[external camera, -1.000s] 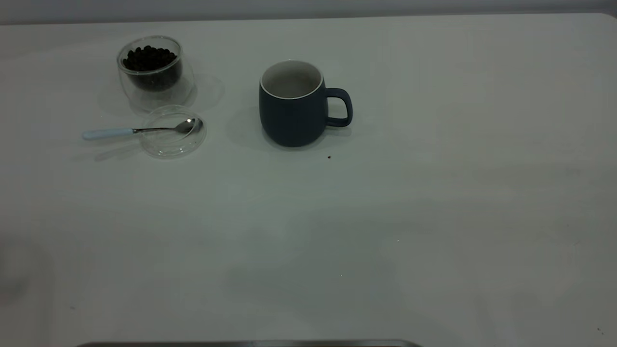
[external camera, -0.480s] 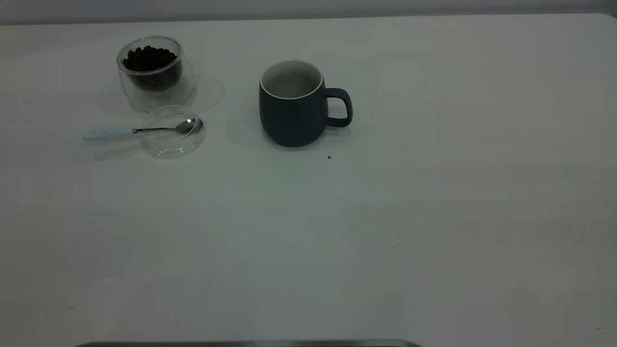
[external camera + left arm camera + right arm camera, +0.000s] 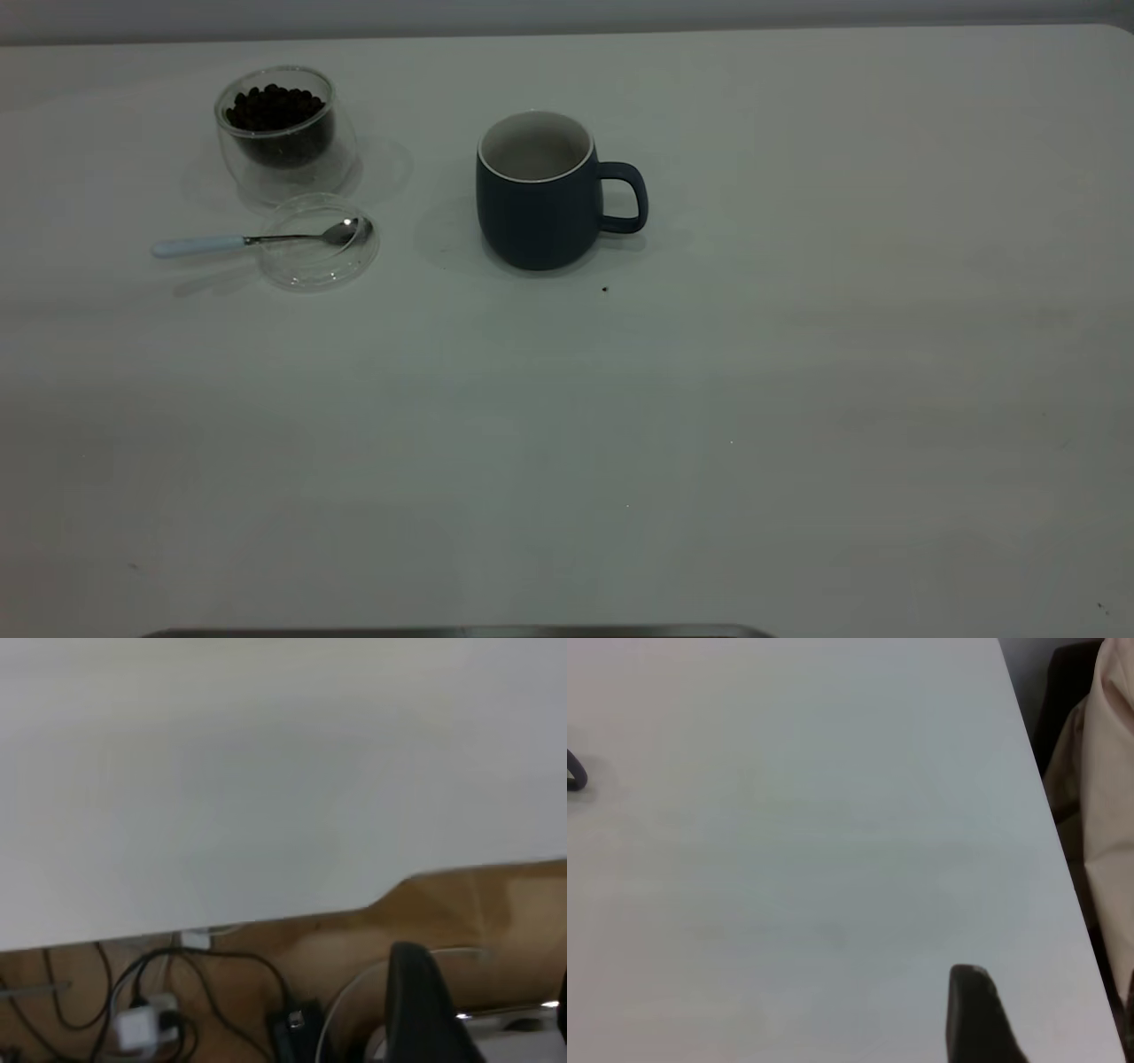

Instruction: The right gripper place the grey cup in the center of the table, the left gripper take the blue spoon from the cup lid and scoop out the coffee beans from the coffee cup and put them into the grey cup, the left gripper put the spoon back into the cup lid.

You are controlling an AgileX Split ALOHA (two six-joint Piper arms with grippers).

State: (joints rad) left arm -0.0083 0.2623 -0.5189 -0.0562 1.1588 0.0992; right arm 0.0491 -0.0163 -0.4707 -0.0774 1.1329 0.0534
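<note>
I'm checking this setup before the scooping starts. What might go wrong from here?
The blue spoon rests on the cup lid with only its bowl inside, so lifting the handle may drag the lid. The lid lies close beside the coffee cup, so reaching in may knock it and spill coffee beans.

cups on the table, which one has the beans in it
The coffee cup, clear glass and handleless, holds the coffee beans. The grey cup, with a handle, looks empty.

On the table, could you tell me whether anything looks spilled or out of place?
One small dark speck lies loose on the table, just in front of the grey cup near its handle side; it may be a stray coffee bean. Otherwise nothing stands out: the blue spoon rests across the cup lid.
</note>
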